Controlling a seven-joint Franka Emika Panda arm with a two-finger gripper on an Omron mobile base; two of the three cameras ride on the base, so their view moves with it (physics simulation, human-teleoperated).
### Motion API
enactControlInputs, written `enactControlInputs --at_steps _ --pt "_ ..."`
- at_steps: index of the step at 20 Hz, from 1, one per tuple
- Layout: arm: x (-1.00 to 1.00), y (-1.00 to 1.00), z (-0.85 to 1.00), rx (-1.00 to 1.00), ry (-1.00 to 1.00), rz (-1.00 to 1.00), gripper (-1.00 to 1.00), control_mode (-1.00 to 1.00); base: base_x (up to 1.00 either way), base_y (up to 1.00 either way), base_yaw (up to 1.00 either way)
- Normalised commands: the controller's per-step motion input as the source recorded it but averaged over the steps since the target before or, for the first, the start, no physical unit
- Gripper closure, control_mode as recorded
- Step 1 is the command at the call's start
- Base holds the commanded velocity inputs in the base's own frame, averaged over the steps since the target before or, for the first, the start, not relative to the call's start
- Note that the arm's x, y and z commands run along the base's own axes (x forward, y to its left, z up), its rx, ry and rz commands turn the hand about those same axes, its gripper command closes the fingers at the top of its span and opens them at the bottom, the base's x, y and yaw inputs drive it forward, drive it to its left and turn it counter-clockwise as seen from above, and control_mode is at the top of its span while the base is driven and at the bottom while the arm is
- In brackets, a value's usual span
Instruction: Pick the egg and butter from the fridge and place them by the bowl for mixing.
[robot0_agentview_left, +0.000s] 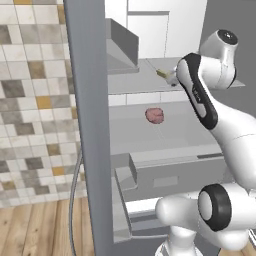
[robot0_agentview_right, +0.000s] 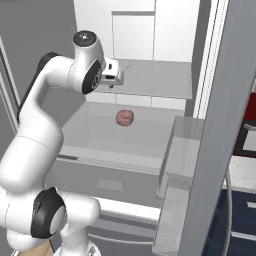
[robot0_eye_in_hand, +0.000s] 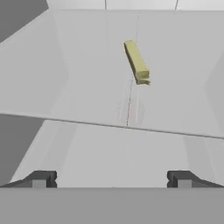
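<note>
Olive-yellow butter (robot0_eye_in_hand: 137, 62) on fridge shelf (robot0_eye_in_hand: 87, 87), gripper (robot0_eye_in_hand: 111, 179) spread, seemingly above

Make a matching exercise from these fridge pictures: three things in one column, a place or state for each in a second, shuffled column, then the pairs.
Things:
1. butter
2. pink lump
3. gripper

Places or states:
A. lies on the lower shelf
B. open, empty, facing the olive-yellow stick
C. lies on the upper shelf, ahead of the fingertips

Pairs: 1-C, 2-A, 3-B
</note>
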Motion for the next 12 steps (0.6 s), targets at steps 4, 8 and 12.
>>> enactControlInputs --at_steps 4,8,12 --pt "0.52 -0.10 0.32 0.01 -0.05 -0.01 -1.00 -1.00 0.00 0.00 0.00" --pt "0.56 0.00 0.06 0.00 0.00 0.00 -1.00 -1.00 0.00 0.00 0.00" --pt "0.65 -0.03 -0.02 0.00 0.00 0.00 -1.00 -1.00 0.00 0.00 0.00"
